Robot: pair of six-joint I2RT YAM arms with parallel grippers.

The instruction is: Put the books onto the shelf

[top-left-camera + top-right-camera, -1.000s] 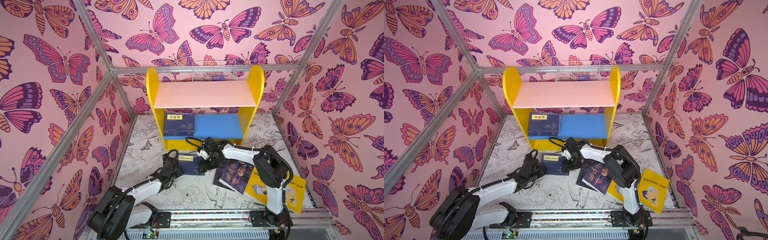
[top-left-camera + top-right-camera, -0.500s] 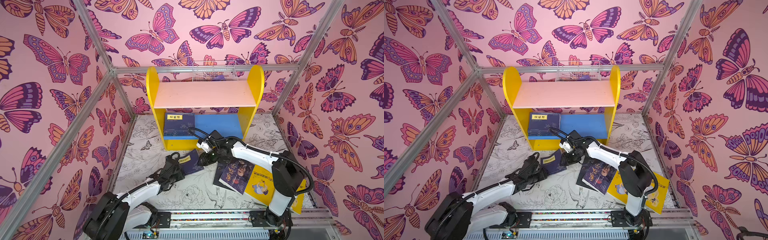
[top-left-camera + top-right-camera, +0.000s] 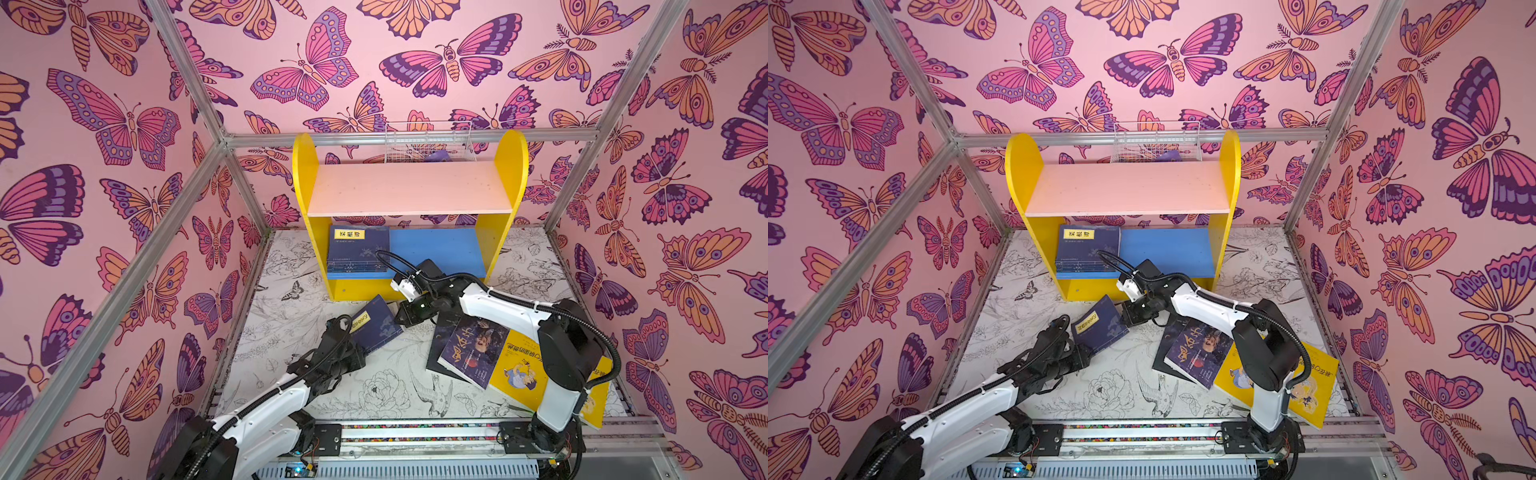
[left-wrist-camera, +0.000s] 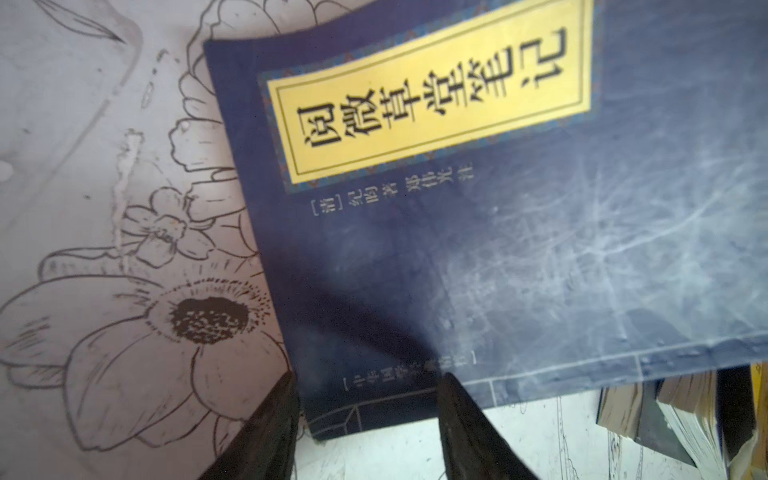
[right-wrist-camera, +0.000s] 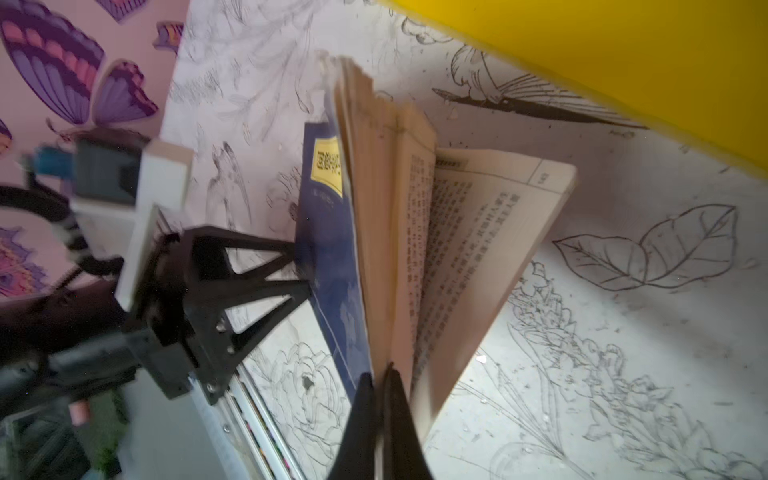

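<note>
In both top views: a navy book [image 3: 376,328] tipped up off the counter [image 3: 374,392], just on the near side of the shelf [image 3: 305,183], caught between the left hand [image 3: 352,334] on its left and the right hand [image 3: 401,318] on its right. A stack of navy books [image 3: 358,251] already lying flat at the left end of the blue lower board, with the pink upper board bare. Dark and yellow books [image 3: 473,353] overlapping on the counter to the right, not yet shelved.

From the left wrist: fingers [image 4: 272,419] spread apart, set against the cover near one corner, apparently bracing rather than gripping.

From the right wrist: right hand [image 5: 376,378] pinched together on the book's edge beside the front cover, with pages fanning loose behind it. Probably a two-handed lift, to keep the floppy paperback from flopping open on the way to the shelf.
</note>
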